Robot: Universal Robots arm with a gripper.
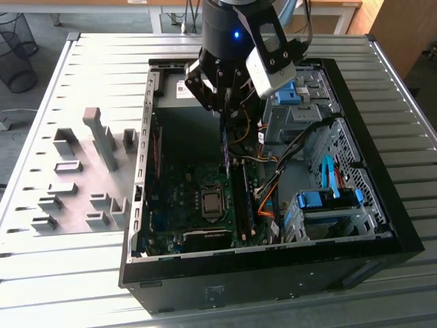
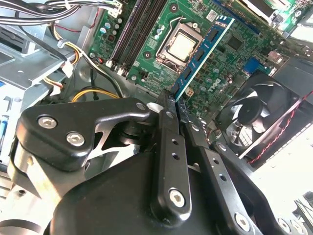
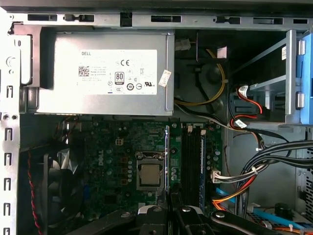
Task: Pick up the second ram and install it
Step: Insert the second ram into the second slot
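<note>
Hand (image 2: 175, 108) first: its two black fingers (image 2: 167, 122) are pressed together on one end of the second ram (image 2: 203, 53), so the blue stick is clamped between them and stands out from the fingertips over the motherboard (image 2: 161, 54). In the exterior view the hand (image 1: 226, 109) hangs inside the open computer case (image 1: 273, 273), which lies on the slatted counter (image 1: 89, 266), and the ram (image 1: 226, 147) points down from it, on edge, toward the board.

About the progress – I judge that the picking up is done, because the stick is already off the counter and carried in the hand. The installing is not done yet. In the first wrist view the ram (image 3: 167, 156) appears as a thin blue line just beside the long black slots (image 3: 193, 156), on their side toward the processor (image 3: 149, 175). I cannot tell from these pictures if its lower edge already touches the board or a slot; it seems above them and not seated.

On the exterior view's clock face, the grey fixture blocks (image 1: 82, 184) are at about 9 o'clock from the case – well apart from the hand.
</note>
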